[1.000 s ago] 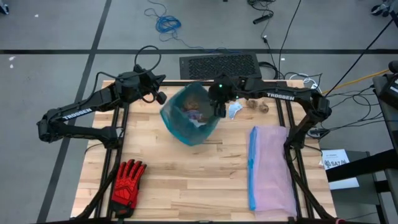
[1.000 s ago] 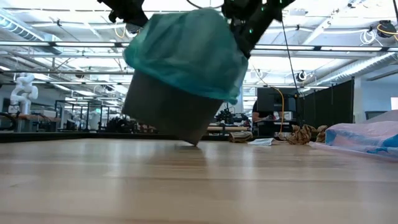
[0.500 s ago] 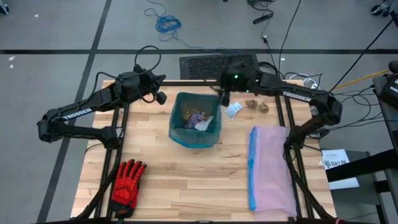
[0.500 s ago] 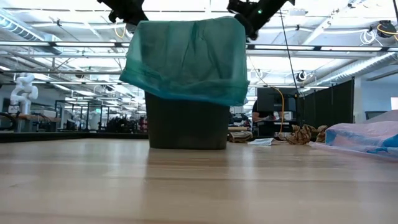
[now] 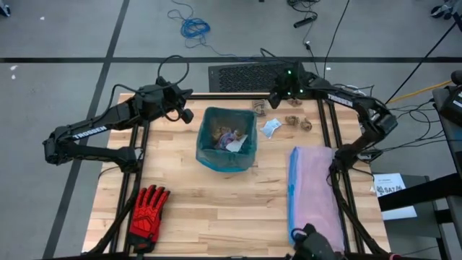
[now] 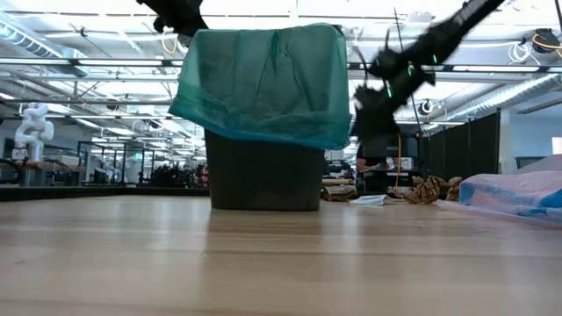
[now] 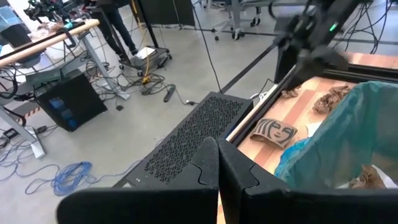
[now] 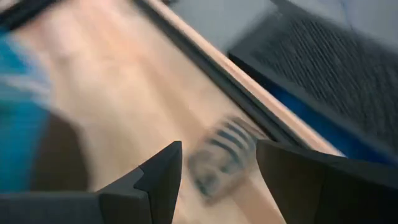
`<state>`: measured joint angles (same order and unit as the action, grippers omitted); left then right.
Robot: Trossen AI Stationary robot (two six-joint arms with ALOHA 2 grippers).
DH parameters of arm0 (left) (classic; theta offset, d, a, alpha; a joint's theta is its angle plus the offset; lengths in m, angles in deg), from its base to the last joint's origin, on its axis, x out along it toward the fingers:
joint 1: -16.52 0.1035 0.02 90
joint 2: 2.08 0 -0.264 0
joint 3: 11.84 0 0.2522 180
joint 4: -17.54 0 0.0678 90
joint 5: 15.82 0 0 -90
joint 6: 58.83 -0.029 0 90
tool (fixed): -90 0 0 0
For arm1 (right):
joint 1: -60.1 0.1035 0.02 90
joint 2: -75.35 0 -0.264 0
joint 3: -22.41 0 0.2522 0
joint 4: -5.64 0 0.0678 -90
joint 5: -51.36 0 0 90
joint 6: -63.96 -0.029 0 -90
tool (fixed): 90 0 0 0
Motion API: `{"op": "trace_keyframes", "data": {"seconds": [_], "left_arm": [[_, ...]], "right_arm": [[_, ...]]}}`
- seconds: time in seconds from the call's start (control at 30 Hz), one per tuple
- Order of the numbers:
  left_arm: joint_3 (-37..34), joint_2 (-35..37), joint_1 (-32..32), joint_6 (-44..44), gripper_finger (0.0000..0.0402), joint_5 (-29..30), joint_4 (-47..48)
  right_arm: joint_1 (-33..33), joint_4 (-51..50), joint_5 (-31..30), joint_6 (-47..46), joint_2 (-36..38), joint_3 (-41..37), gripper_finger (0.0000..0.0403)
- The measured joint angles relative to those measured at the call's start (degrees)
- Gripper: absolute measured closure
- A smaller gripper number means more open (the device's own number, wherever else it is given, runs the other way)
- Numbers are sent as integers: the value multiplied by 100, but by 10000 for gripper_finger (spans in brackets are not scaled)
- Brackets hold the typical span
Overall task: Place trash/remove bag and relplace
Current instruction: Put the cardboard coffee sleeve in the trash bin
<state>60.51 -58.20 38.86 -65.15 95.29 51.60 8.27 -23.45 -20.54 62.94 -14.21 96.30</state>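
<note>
The bin stands upright near the middle of the far half of the table, lined with the teal bag, whose rim is folded down over the bin's top edge, so the mouth stays wide for dropping things in. Some trash already lies inside it: tan paper lumps and a pale scrap. More waits outside, near the far edge: a brown printed paper piece, a pale blue scrap and three tan lumps. The right gripper hovers over that far edge just beside the printed piece, its fingers spread apart with nothing between them, which suits a reach for that piece as the next pick. The left gripper hangs just off the bin's far left corner, fingers pressed together and empty, seemingly parked out of the way. The spare lilac bag lies flat on the table's right side, presumably kept ready for relining. A red glove rests at the near left corner.
</note>
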Motion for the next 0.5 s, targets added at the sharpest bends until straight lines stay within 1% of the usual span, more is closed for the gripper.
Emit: {"op": "trace_keyframes", "data": {"seconds": [0.07,0.17,0.23,0.3,0.37,0.5], "left_arm": [[0,0,2,9,402,-5,-4],[0,0,2,135,402,-8,-32],[0,0,-16,152,402,-32,-26],[0,0,-47,152,402,-52,-22],[0,0,-67,162,402,-57,-23],[0,0,-119,256,402,-58,43]], "right_arm": [[-168,389,-127,-337,-143,-253,202],[-302,659,-223,-695,-464,-310,202],[-308,753,-154,-910,-755,-340,202],[-274,1047,10,-1075,-963,-338,202],[-241,1293,29,-1208,-1147,-305,202],[-249,1377,114,-1583,-1572,-340,202]]}}
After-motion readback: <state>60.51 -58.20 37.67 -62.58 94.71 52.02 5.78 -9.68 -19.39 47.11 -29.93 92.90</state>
